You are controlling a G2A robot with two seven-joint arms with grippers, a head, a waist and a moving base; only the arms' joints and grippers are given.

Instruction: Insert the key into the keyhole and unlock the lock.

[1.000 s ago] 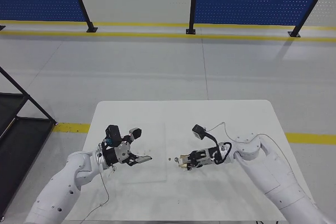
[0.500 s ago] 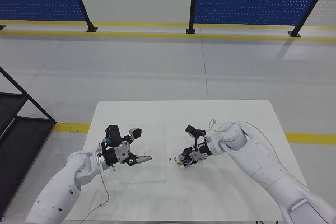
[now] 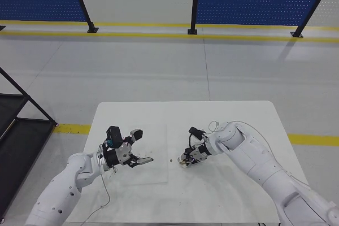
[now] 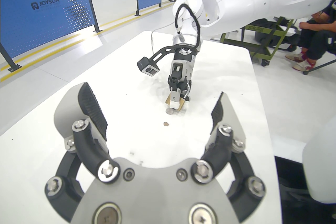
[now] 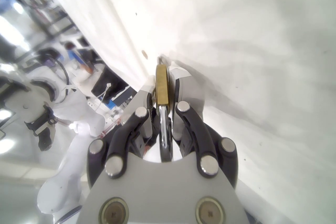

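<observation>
My right gripper (image 3: 185, 163) is shut on a brass padlock (image 5: 162, 86) near the middle of the white table (image 3: 243, 118). It points down at a slant, with the lock's lower end at the tabletop. The steel shackle (image 5: 165, 130) runs back between the fingers toward the palm. A small silver key head (image 4: 169, 111) shows at the lock's lower end, against the table; how deep it sits is hidden. The same padlock (image 4: 180, 103) lies straight ahead of my left gripper (image 4: 153, 91). That left gripper (image 3: 143, 147) hovers open and holds nothing, a short way left of the lock.
A tiny brown speck (image 4: 165, 124) lies on the table between the two grippers. A black rack (image 3: 11, 141) stands on the floor off the table's left side. A green cart (image 4: 262, 33) stands beyond the right table edge.
The right arm swung its elbow back and tipped its gripper to point down at a slant, lowering the padlock to the tabletop. The left arm stayed still.
</observation>
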